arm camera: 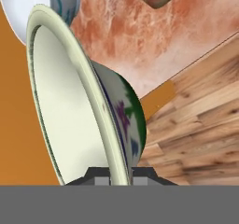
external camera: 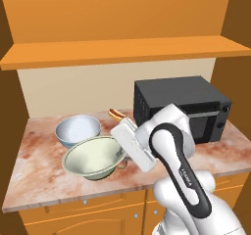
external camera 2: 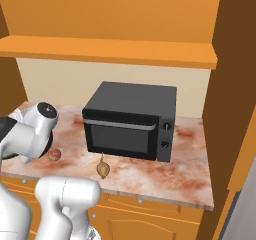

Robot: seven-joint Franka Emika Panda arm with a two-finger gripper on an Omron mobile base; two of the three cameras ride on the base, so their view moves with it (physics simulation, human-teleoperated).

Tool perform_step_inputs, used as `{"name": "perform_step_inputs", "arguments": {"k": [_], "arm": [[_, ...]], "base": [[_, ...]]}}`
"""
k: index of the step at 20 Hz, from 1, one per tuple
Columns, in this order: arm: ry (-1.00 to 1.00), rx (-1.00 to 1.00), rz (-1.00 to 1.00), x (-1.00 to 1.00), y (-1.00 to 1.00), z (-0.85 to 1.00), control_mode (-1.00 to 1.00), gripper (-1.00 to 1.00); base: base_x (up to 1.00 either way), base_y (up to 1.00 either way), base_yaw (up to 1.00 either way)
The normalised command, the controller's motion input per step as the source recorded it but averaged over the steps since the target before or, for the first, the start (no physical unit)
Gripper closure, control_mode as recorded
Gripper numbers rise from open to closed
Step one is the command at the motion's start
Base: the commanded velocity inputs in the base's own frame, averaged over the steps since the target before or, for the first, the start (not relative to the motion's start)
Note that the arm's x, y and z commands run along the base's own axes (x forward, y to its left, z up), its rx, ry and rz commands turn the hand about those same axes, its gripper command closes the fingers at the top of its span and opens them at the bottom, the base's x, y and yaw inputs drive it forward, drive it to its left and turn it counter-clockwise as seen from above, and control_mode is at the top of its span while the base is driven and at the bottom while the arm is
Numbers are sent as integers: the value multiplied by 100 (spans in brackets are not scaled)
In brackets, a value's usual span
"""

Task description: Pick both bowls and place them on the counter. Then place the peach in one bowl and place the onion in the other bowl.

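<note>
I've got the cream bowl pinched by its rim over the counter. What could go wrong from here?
1. The hand grips the cream bowl by a thin slice of rim; it could pivot or slip.
2. The blue-patterned bowl sits just behind; lowering could knock them together.
3. The peach lies close by the bowl's side; a swing might roll it toward the counter edge.

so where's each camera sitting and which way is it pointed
Left base view: behind the arm's left, looking forward and down at the counter; the white arm carries the cream bowl beside the white bowl.
Right base view: behind the arm's right, facing the microwave, peach and onion; arm at lower left.
Hand view: on the hand, looking along the gripper pinching the cream bowl's rim.
Both base views share the counter and microwave.
</note>
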Motion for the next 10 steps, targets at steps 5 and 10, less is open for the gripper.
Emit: {"name": "perform_step_inputs", "arguments": {"k": [5, 10], "arm": [[0, 2, 0, 16, 0, -37, -100, 100], [0, 3, 0, 24, 13, -29, -100, 100]], "base": [[0, 0, 0], [0, 0, 0]]}}
